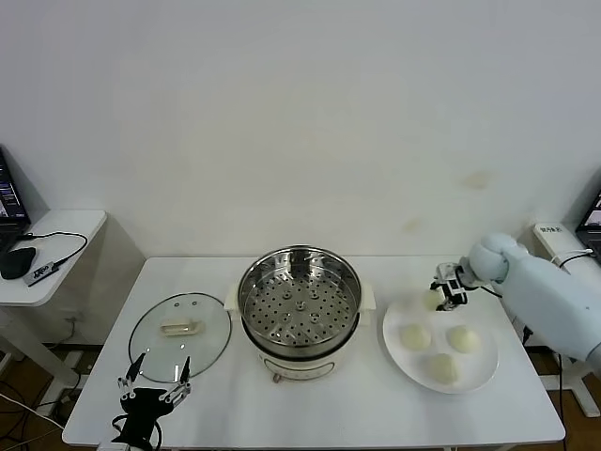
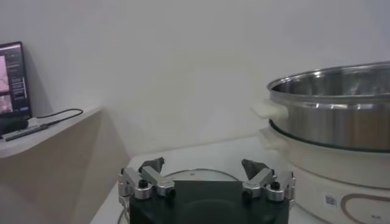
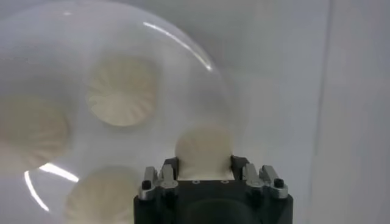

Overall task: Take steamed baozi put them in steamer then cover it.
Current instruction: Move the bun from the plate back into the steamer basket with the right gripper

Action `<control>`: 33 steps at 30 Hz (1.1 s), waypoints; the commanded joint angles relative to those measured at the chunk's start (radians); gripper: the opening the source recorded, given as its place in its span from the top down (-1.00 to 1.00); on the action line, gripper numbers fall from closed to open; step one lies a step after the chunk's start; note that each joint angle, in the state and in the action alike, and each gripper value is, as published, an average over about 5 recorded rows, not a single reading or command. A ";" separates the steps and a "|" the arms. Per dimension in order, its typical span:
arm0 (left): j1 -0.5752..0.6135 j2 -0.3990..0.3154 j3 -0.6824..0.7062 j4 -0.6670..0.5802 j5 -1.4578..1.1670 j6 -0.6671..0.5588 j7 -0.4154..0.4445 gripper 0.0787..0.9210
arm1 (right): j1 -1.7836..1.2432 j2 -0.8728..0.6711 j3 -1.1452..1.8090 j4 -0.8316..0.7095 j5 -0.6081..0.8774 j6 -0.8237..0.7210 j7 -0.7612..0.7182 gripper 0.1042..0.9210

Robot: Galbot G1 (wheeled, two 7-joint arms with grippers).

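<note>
The steel steamer [image 1: 299, 305] stands open at the table's middle, its perforated tray empty; it also shows in the left wrist view [image 2: 332, 115]. My right gripper [image 1: 449, 287] is shut on one cream-white baozi [image 1: 433, 300] over the far left rim of the white plate [image 1: 484, 371]. In the right wrist view the held baozi [image 3: 204, 143] sits between the fingers of the right gripper [image 3: 204, 161]. Three more baozi [image 1: 415, 335] [image 1: 460, 338] [image 1: 441, 368] lie on the plate. My left gripper [image 1: 155, 381] is open and empty at the front left, just before the glass lid [image 1: 180, 329].
The glass lid with its cream handle lies flat left of the steamer and shows in the left wrist view [image 2: 183, 173] beyond my left gripper [image 2: 204, 167]. A side table [image 1: 47, 254] with a laptop and cables stands at far left. A wall rises behind the table.
</note>
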 commanded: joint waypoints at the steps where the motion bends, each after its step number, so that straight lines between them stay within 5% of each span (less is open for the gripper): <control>1: 0.000 0.001 0.003 0.000 0.000 0.001 0.000 -0.77 | 0.320 -0.042 -0.209 0.130 0.220 -0.007 0.002 -0.10; 18: -0.001 0.021 -0.014 -0.010 -0.025 0.002 0.002 -0.77 | 0.573 0.338 -0.526 0.169 0.428 0.122 0.123 -0.10; 33: 0.006 0.009 -0.057 -0.010 -0.042 0.000 0.003 -0.77 | 0.476 0.559 -0.633 0.031 0.098 0.433 0.148 -0.10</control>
